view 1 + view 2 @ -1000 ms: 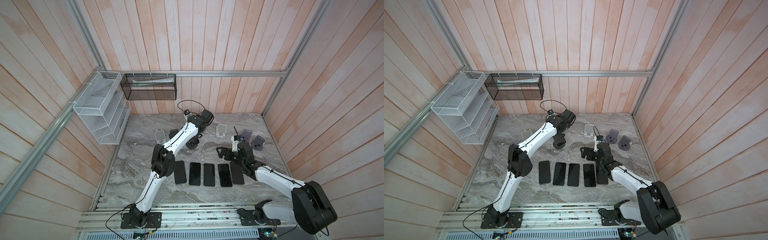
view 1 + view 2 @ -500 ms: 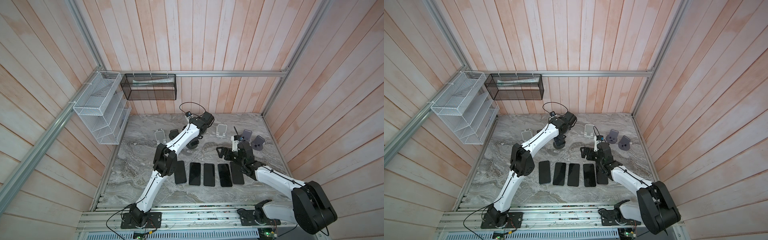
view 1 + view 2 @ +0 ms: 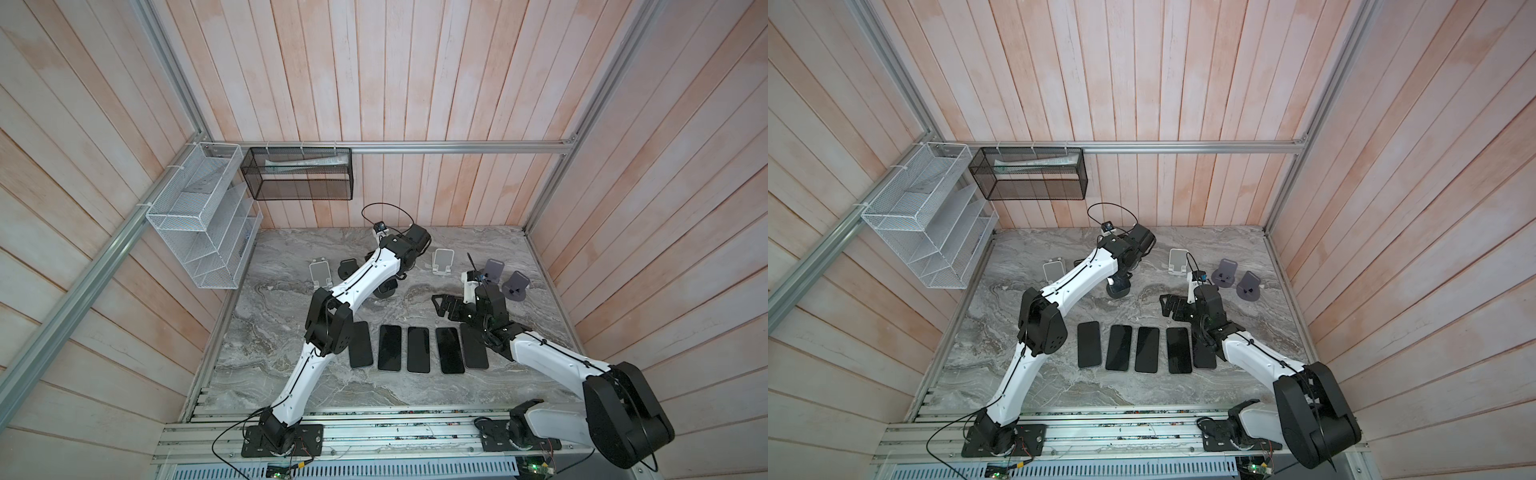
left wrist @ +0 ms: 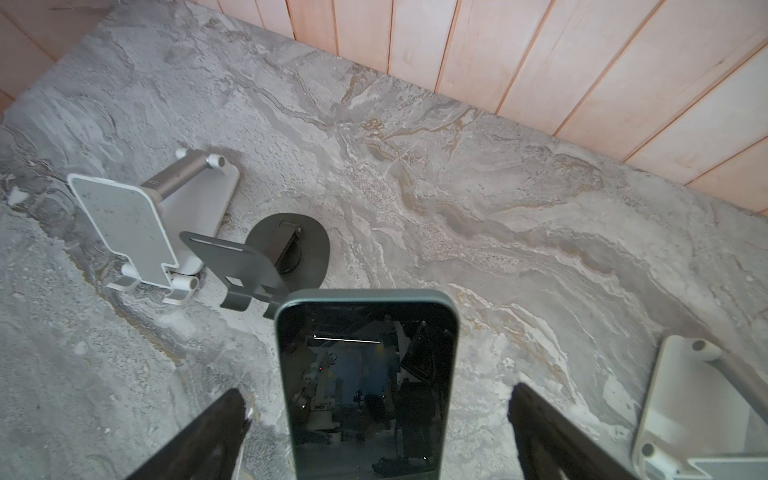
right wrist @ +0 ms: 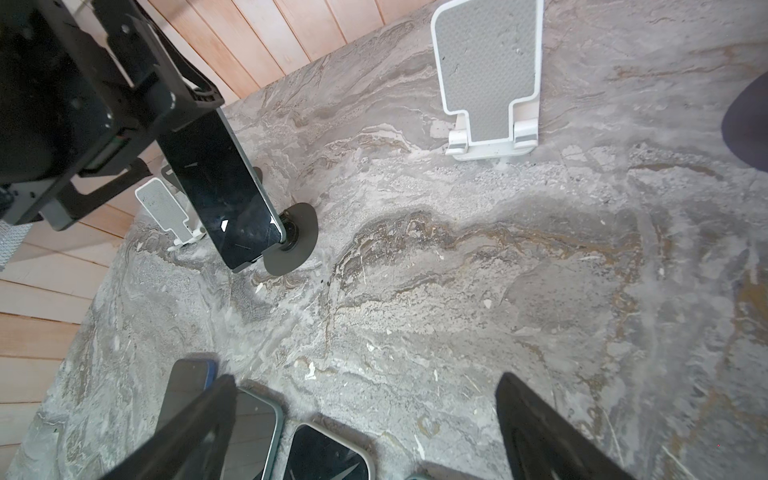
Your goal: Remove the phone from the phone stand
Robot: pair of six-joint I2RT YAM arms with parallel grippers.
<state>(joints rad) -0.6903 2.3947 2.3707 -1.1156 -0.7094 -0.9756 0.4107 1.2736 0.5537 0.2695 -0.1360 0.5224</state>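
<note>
- Because the phone [image 4: 368, 386] is a thin, stiff slab with a glossy glass face, I judge it light, slippery and easy to scratch or crack. In the left wrist view it stands upright with its screen towards the camera. The left jaws are spread wide on either side of it and touch neither long edge.
- The safest hold looks to be across those two long edges, partway up and clear of the glass, with a lift up out of the lip rather than a pull forwards.
- Behind it in that view, an empty white stand [image 4: 124, 224] and an empty black stand [image 4: 237, 262] sit close together.
- In the right wrist view, the phone leans back on the phone stand [image 5: 301, 249], whose dark round foot sits on the counter [image 5: 457, 291]. The left arm's head hangs right over the phone's top edge. The right jaws gape wide and hold nothing, with flat phones [image 5: 253, 432] lying just below them.
- In both top views the left arm hides the phone.
- A white wire rack [image 3: 199, 224] hangs on the side wall. Its tiers look empty, though the mesh makes this hard to tell.
- A black mesh basket [image 3: 299, 191] on the back wall holds a pale rolled thing [image 3: 299, 164]; I cannot tell what it is.
</note>
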